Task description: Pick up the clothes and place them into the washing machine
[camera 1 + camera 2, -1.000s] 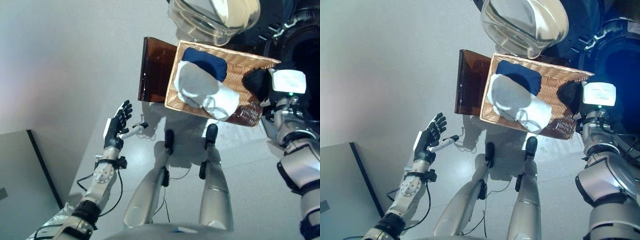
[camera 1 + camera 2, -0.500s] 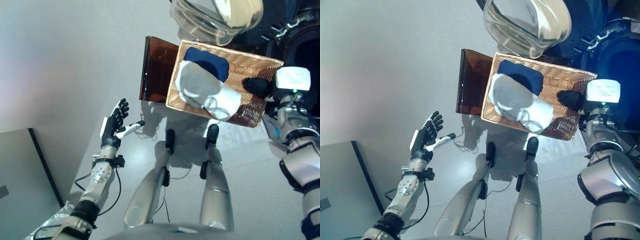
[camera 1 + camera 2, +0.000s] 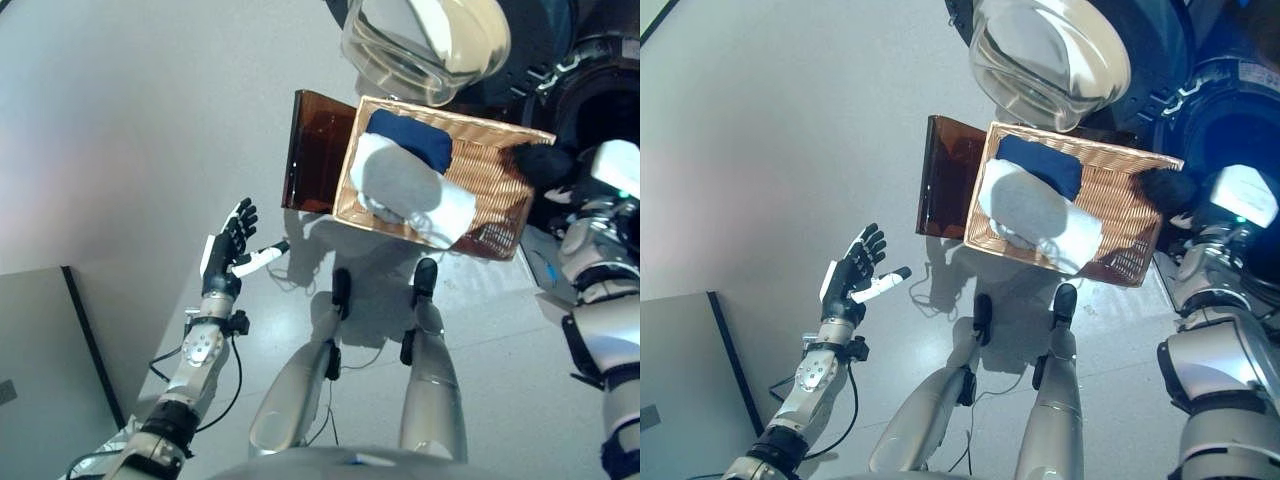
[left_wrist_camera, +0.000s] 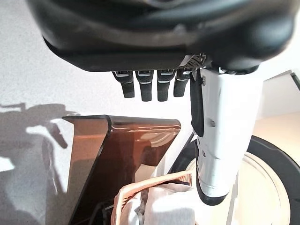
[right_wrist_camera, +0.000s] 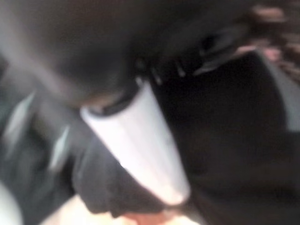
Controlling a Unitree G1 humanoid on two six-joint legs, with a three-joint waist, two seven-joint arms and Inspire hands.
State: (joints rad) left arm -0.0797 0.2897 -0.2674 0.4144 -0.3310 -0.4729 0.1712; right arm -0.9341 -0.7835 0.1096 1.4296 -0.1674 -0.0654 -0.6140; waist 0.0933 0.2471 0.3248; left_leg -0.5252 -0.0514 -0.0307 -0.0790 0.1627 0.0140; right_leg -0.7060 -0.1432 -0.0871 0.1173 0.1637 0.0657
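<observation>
Your right hand (image 3: 545, 165) is at the basket's (image 3: 500, 205) three o'clock rim, closed on a black garment (image 3: 1167, 187). Your left hand (image 3: 228, 245) hangs open and empty at eight o'clock from the basket. The navy cloth (image 3: 410, 138) and grey-white clothes (image 3: 405, 190) remain inside; I judge the washing machine's (image 3: 1230, 110) loading barely begun.

Head stereo pair looks down; wrist cameras sit close.
</observation>
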